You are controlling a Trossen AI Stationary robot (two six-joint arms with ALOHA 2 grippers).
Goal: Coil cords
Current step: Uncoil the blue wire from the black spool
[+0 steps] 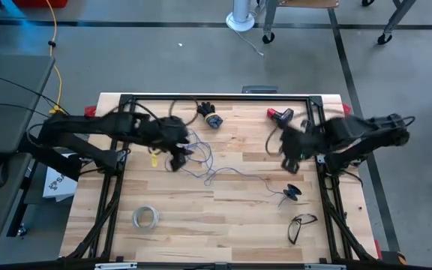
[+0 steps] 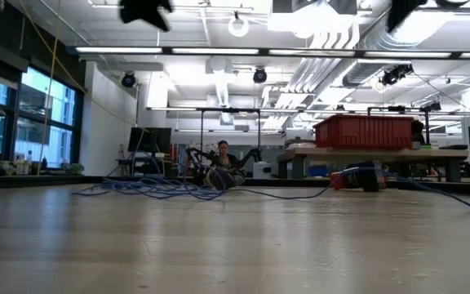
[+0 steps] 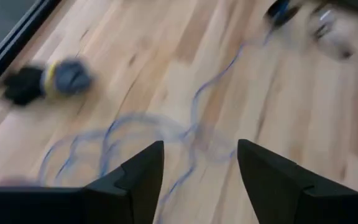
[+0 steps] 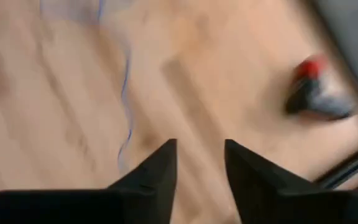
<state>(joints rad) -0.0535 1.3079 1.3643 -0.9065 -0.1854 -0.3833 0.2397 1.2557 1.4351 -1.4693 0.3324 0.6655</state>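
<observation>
Both tools parted, empty; left tool [image 1: 177, 159] over wire [image 1: 227, 174]; right tool [image 1: 291, 161] beside.

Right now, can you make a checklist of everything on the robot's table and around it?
Surface: pale wooden table in a dark frame.
Job's things: thin bluish wire lying loose and uncoiled mid-table; small dark spool at its right end.
Clutter: whitish tape ring, glasses, red-and-black tool, black-and-blue item.
Grippers: left gripper open above the wire, empty; right gripper open, empty, above bare wood.
Cables: yellow cable on the floor, off the table.
Surroundings: grey floor, desk at left; red crate on a far bench.
</observation>
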